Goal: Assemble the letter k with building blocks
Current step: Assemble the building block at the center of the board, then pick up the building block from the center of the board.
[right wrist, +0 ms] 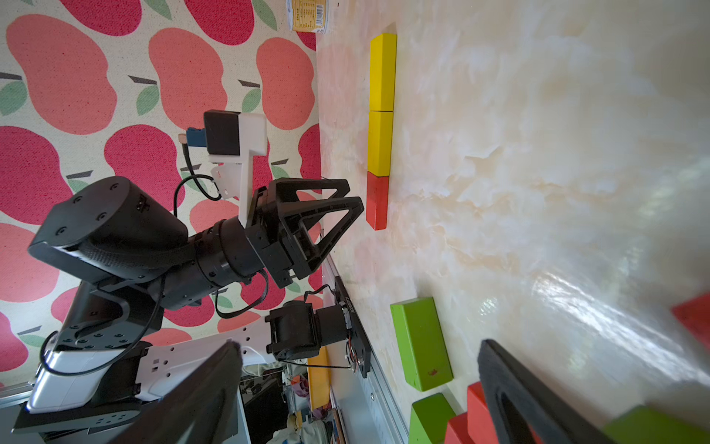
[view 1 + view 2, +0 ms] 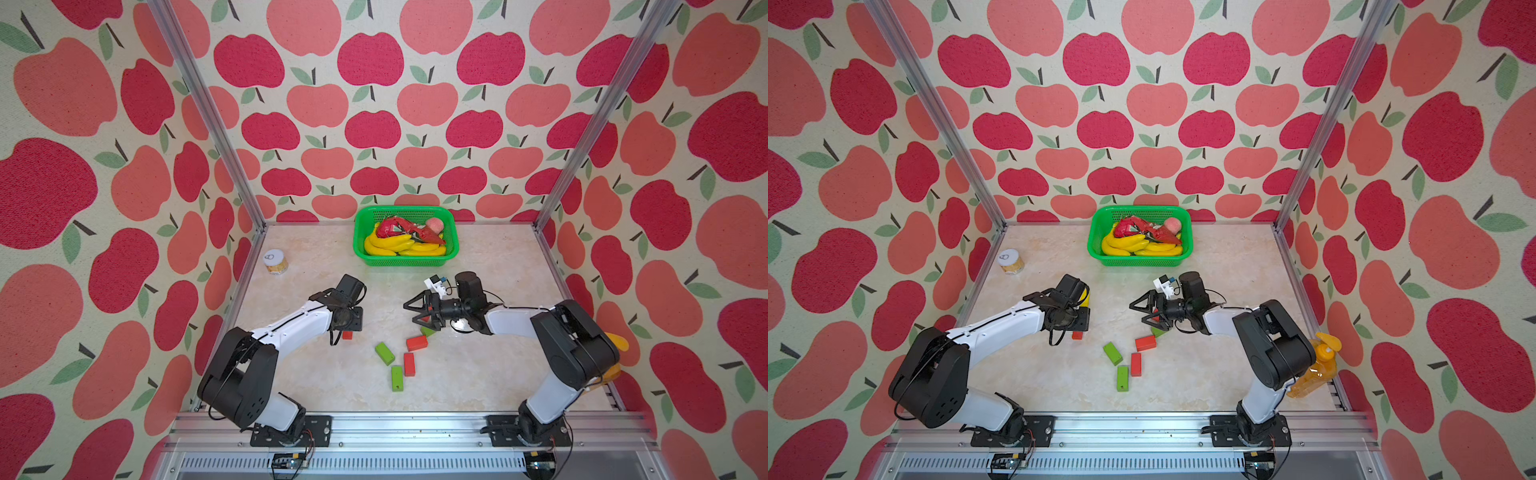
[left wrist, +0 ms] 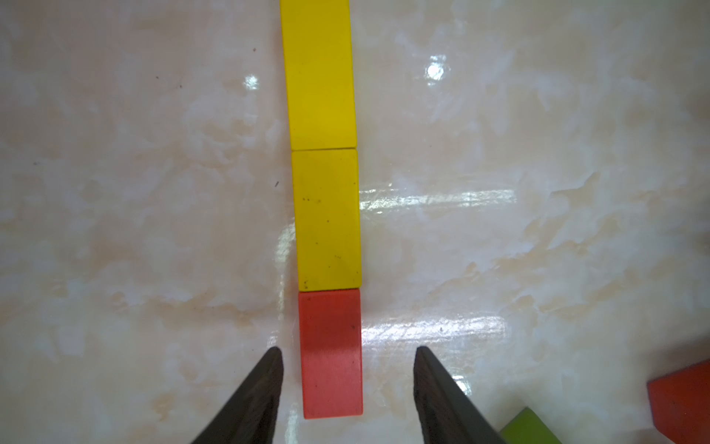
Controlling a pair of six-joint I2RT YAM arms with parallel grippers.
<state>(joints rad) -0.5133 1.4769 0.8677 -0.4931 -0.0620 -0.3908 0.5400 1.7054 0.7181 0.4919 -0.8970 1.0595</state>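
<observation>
Three building blocks lie end to end in a straight row: a yellow one (image 3: 319,73), a second yellow one (image 3: 326,219) and a red one (image 3: 330,353). My left gripper (image 3: 347,350) points straight down over the red block. It is open, with a gap on each side of the block. From above, the left wrist (image 2: 347,320) hides most of the row. Loose blocks lie in the middle: green (image 2: 385,353), red (image 2: 417,343), red (image 2: 409,364) and green (image 2: 397,378). My right gripper (image 2: 411,313) hovers wide open and empty above another green block (image 2: 428,331).
A green basket (image 2: 361,249) of toy bananas and other toys stands at the back centre. A small jar (image 2: 275,262) sits by the back left wall. An orange bottle (image 2: 1316,370) stands behind the right arm at the right edge.
</observation>
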